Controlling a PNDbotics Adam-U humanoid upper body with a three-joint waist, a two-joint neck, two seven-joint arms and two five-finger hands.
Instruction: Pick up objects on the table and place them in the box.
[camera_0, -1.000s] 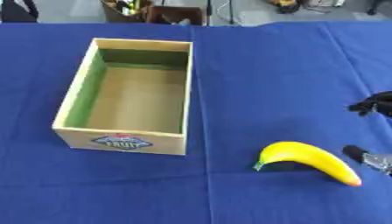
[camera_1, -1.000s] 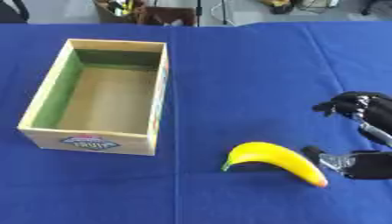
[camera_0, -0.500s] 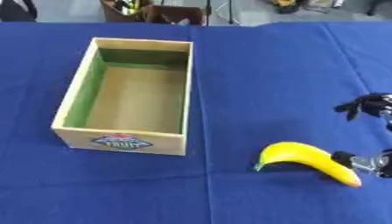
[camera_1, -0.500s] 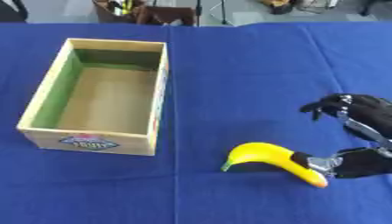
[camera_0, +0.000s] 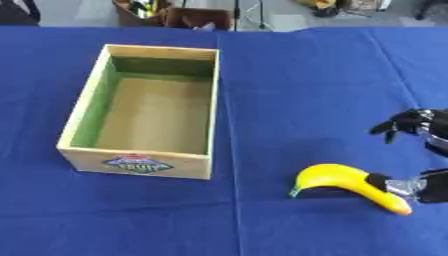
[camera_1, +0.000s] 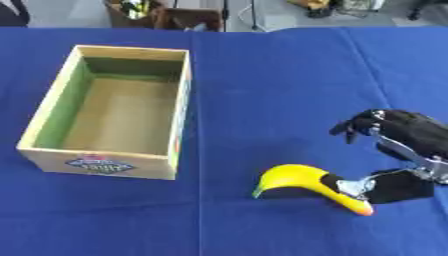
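A blue cloth-covered table (camera_0: 297, 75) fills the view; dark clutter lies beyond its far edge. On it stand one open wooden box (camera_0: 145, 109) with a green inner wall and one yellow banana (camera_1: 306, 184) with an orange tip. The box's near face bears a small coloured label (camera_0: 136, 163), its writing unreadable. The right hand (camera_1: 404, 155) is at the banana's right end, thumb touching it, fingers curved above and not closed around it. The banana lies on the cloth, right of the box and apart from it.
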